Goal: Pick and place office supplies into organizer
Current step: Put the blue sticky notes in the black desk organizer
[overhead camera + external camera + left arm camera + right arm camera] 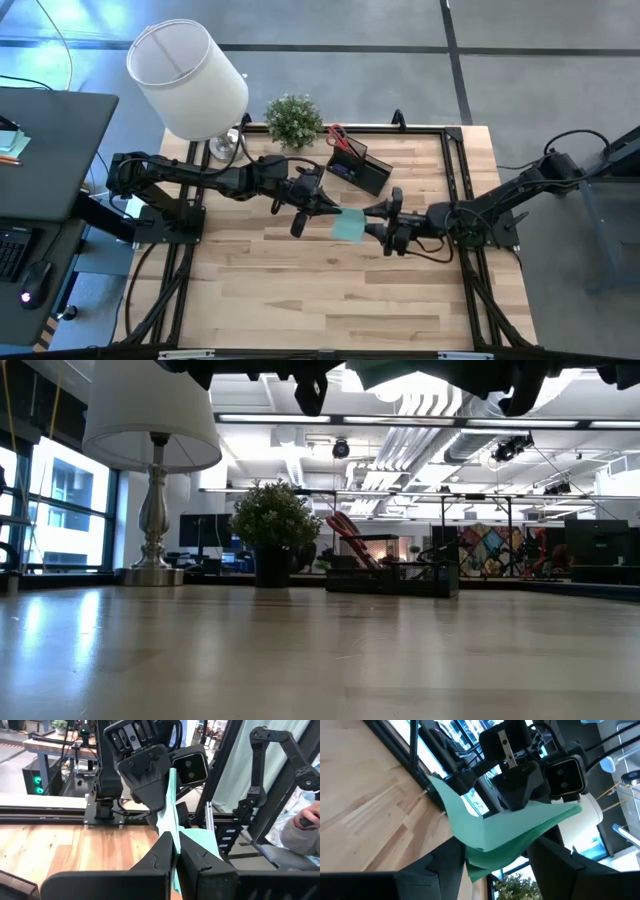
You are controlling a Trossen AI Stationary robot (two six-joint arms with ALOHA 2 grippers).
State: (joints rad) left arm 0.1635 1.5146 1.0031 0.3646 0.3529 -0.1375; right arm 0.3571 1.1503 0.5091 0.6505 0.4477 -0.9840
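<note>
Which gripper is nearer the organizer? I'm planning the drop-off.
Right. The left gripper, shut on the pad, sits just short of the organizer; the right gripper is slightly nearer.

White lamp (pixel 188 80), potted plant (pixel 294 120) at table's (pixel 300 290) far edge.

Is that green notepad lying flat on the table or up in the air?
In the air. The mint-green sticky-note pad is pinched by the left pincer, bending, with the right pincer open around its other edge.
</note>
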